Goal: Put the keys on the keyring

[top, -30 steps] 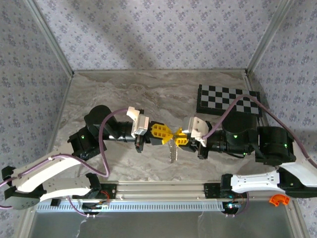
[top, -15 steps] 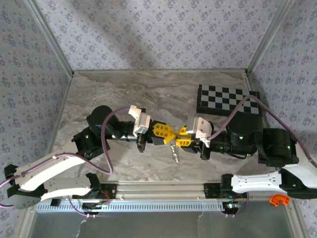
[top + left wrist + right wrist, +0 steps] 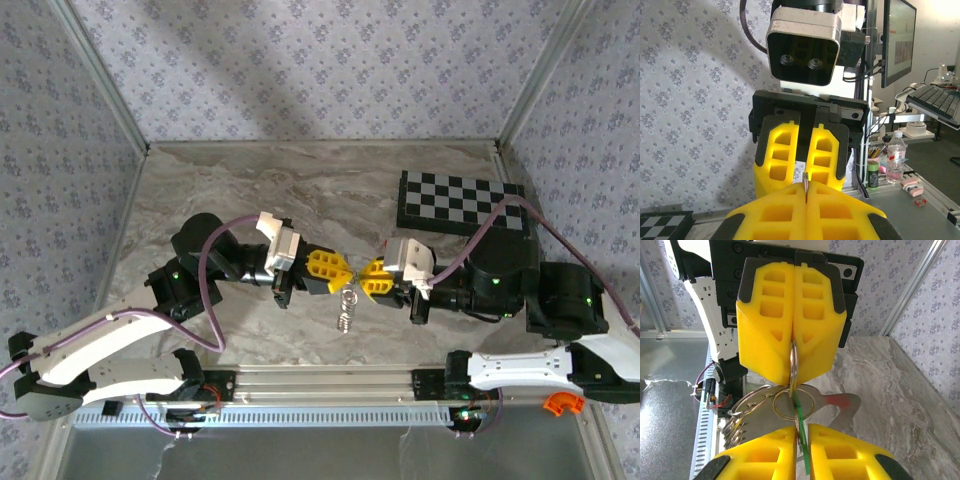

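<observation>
Right wrist view puts the green key [image 3: 801, 437] in the middle: a thin green sliver standing on edge in the narrow slot between the right gripper [image 3: 801, 432] fingers, which are still slightly open around it. Its upper end reaches into the silvery keyring [image 3: 793, 360]. One loop of that ring is pinched edge-on between the yellow pads of the left gripper [image 3: 792, 374], whose jaws are fully closed with no gap. More loops hang below the pinch, and a flat grey metal key [image 3: 840, 407] lies behind them. A string of small rings [image 3: 737, 422] trails off to the lower left.

From the top external camera the two grippers meet tip to tip above the marble table [image 3: 250, 190] — left gripper [image 3: 338, 269], right gripper [image 3: 368, 280] — and the keyring [image 3: 346, 312] dangles under the joint, clear of the surface as far as can be told. A checkerboard [image 3: 460, 205] lies at the far right of the table, well apart from the grippers. An orange piece [image 3: 562, 403] sits off the table by the right arm's base. The left wrist camera sees the opposing yellow fingers [image 3: 785, 155] head-on, blocking any sight of the green key, with only a thin ring edge [image 3: 805, 184] between the pads.

Against a second ago, the right wrist has pulled a little to the right while the left gripper has held its place. The hanging bundle then showed as a flat pale blade and now shows as coiled loops.
</observation>
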Motion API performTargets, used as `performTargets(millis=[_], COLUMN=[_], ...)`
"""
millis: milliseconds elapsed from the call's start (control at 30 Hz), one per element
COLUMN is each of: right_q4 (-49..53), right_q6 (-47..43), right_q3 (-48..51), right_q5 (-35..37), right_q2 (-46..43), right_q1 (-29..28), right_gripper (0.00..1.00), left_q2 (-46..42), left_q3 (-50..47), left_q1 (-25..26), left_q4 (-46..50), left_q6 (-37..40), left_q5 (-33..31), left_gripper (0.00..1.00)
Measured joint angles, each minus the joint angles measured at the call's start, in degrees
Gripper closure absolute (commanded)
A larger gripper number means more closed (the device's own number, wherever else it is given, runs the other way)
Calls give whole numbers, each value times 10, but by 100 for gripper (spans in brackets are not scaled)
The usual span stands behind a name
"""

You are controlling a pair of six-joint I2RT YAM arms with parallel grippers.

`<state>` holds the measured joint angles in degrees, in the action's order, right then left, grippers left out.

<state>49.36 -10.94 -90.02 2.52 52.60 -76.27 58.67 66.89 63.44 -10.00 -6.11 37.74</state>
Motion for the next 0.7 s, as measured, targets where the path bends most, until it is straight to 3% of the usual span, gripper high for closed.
performTargets(millis=[200, 333, 700], right_q4=[-5, -11, -21], right_q6=[2, 5, 11], right_q3=[6, 13, 29], right_q5=[-15, -22, -29], right_q2=[3, 5, 3], right_q1=[0, 0, 0], right_gripper=[75, 72, 92], left_q2=[2, 4, 4], left_q3=[0, 0, 0], left_q1=[0, 0, 0], left_q4=[-1, -1, -1], left_q6=[0, 0, 0], left_q5=[1, 4, 4], left_gripper=[100, 100, 100])
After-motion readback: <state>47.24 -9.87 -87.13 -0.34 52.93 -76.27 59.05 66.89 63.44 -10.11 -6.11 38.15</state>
